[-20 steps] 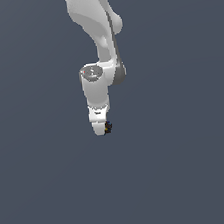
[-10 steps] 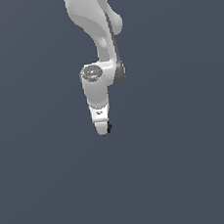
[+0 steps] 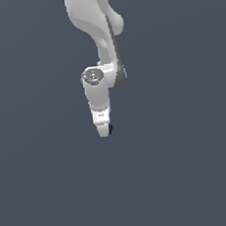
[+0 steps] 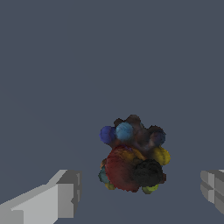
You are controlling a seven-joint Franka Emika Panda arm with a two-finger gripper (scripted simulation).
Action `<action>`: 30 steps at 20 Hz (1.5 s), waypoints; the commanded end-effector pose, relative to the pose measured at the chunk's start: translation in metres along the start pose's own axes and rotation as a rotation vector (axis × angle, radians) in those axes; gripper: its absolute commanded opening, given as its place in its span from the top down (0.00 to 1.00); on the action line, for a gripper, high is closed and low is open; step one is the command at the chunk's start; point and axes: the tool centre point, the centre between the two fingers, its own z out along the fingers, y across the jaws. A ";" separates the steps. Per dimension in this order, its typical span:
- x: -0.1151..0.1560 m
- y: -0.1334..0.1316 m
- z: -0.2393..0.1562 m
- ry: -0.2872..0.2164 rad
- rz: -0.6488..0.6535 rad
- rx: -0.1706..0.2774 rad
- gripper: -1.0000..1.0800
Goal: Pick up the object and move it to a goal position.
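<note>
While the hand (image 4: 140,192) hangs released, fingers (image 4: 61,199) wide apart, the object (image 4: 133,155) (lumpy, multicoloured) sits between them. I'd centre over it, go lower, then clench evenly so it can't squirt sideways.

No writing, label, brand, number or sign can be read anywhere in either view. The only candidates are a small dark mark on the white gripper (image 3: 104,130) body and a tiny reddish speck on the round grey cap of the arm's wrist joint (image 3: 93,76) in the exterior view, and both are too small and blurred to make out as letters or figures.
</note>
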 end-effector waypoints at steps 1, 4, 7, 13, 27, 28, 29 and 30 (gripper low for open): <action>0.000 -0.001 0.010 0.000 -0.001 0.001 0.04; 0.000 -0.001 0.025 0.000 -0.003 0.001 0.04; 0.000 -0.001 0.035 0.000 -0.004 0.001 0.04; 0.000 -0.001 0.040 0.000 -0.004 0.001 1.00; 0.006 0.008 0.031 -0.002 -0.007 -0.008 1.00; 0.008 0.011 0.029 -0.002 -0.007 -0.008 1.00; 0.010 0.014 0.027 -0.001 -0.007 -0.007 1.00; 0.012 0.017 0.025 -0.001 -0.007 -0.007 1.00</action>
